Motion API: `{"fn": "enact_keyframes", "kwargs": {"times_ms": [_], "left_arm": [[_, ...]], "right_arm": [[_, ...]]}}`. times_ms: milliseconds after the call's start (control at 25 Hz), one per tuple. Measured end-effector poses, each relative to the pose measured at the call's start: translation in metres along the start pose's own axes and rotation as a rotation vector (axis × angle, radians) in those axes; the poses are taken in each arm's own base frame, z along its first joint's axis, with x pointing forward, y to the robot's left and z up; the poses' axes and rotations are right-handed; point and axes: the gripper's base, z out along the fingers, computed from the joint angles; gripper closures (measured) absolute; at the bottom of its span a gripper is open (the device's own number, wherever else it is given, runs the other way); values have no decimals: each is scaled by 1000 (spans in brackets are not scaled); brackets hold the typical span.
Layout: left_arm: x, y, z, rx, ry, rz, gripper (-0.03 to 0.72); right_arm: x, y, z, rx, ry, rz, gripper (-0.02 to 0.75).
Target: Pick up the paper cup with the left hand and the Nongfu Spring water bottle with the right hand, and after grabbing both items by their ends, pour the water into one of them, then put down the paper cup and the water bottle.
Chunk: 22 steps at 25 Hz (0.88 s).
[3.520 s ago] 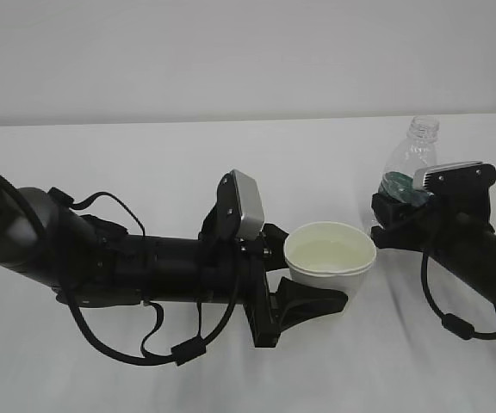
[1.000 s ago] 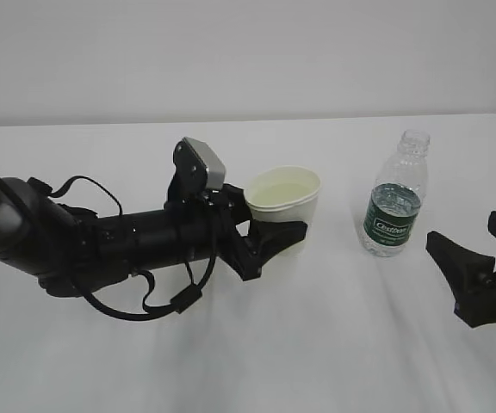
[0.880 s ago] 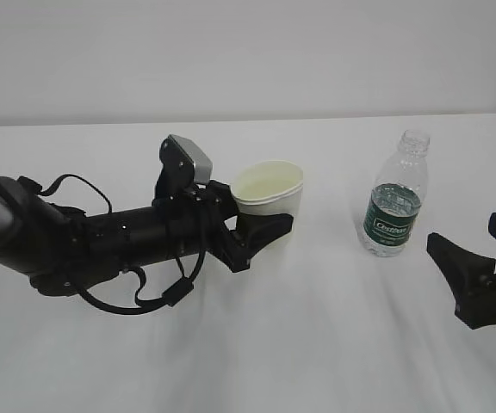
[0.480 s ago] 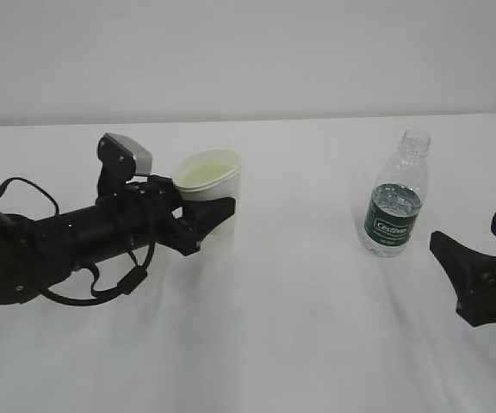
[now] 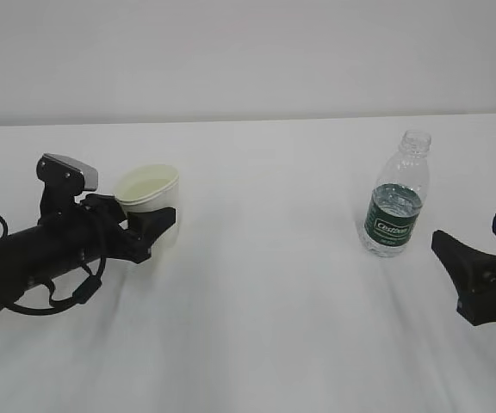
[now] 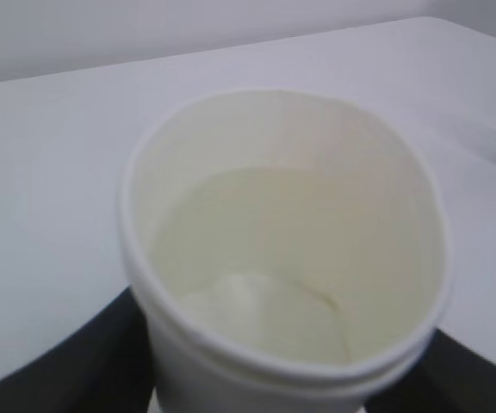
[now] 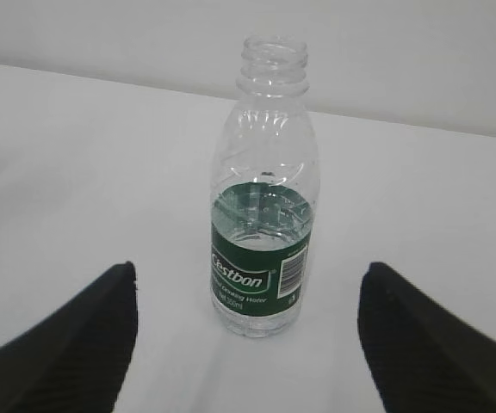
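The left claw (image 5: 149, 228) gripped the paper cup (image 5: 148, 196) between its two black fingers (image 5: 155, 221), which pressed against the cup's lower sides; whether the cup's base touched the table (image 5: 257, 310) could not be told. The cup sat upright, far to the left of the bottle, and its pale yellowish inside held some liquid (the left wrist view showed the level partway up the wall). The rolled rim (image 6: 231, 340) looked slightly squeezed out of round. Behind the cup, the grey camera block (image 5: 69, 172) stood up from the thick black arm (image 5: 33, 258), with black cables (image 5: 76, 288) looping beneath it. The right claw (image 5: 493, 262) stood wide open and held nothing, its two dark fingers (image 7: 76, 331) spread on either side of the water bottle (image 7: 263, 249) in the right wrist view but well clear of it. The bottle stood upright and uncapped on the white table, just to the left of the right claw in the exterior view, with a little water at the height of its green label (image 7: 257, 258). A plain pale wall (image 5: 248, 52) rose behind the bottle.
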Motion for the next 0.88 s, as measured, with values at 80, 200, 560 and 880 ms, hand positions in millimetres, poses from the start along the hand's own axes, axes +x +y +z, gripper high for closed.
{"fn": "enact_keyframes", "kwargs": {"times_ms": [80, 200, 560, 880], "left_arm": [[1, 1, -2, -22, 3, 26, 223], [1, 4, -6, -64, 0, 45, 223], [2, 12, -15, -191, -4, 39, 223], [-3, 18, -11, -234, -33, 28, 224]], "right_arm": [[0, 0, 0, 0, 0, 0, 134], [0, 0, 0, 0, 0, 0, 140], [0, 0, 0, 0, 0, 0, 143], [0, 0, 0, 0, 0, 0, 143]]}}
